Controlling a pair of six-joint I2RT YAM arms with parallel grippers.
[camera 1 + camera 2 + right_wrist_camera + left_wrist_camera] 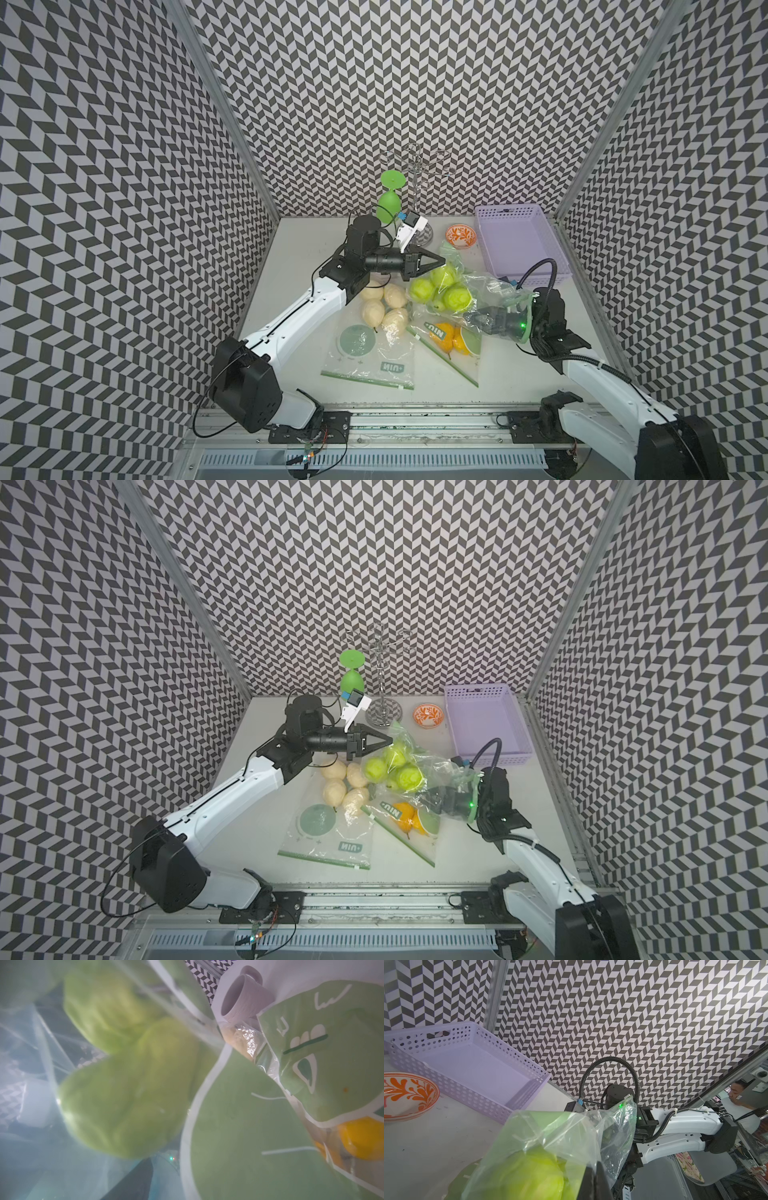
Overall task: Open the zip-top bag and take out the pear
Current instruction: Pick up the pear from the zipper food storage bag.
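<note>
Nearest to us, on the white bench (511, 382), a flat zip-top bag of pale cream pears (374, 357) lies at near left. Just right of it is a zip-top bag of yellow pears (451, 338). Neither is being handled.

Beyond them, mid-bench, is the task's thing: a clear zip-top bag of green pears (484, 286), crumpled and raised at both ends. The right arm (552, 320) comes in from the right with the bag's mouth draped over its wrist, so the right jaws are inside the plastic. In the right wrist view we see the green pears (124, 1105) close ahead through hazy film, and the dark tip of one jaw at the bottom edge. The jaws stand wide open, but we cannot tell whether they touch a pear.

Farther on, the left arm (291, 320) reaches across. The left jaws are pinched tight on the bag's far corner, holding it off the bench.

We judge that the bag is already open and the step in hand is the reach inside. Next, the right jaws need to settle round one pear, close gently and draw it out through the mouth. Meanwhile the left jaws anchor the bag against the pull; loose film may snag.

At the far edge stand an orange-patterned dish (461, 237), a lilac perforated plastic basket (515, 245) and a green plastic goblet (389, 204), upside down beside a metal stand (415, 178).
</note>
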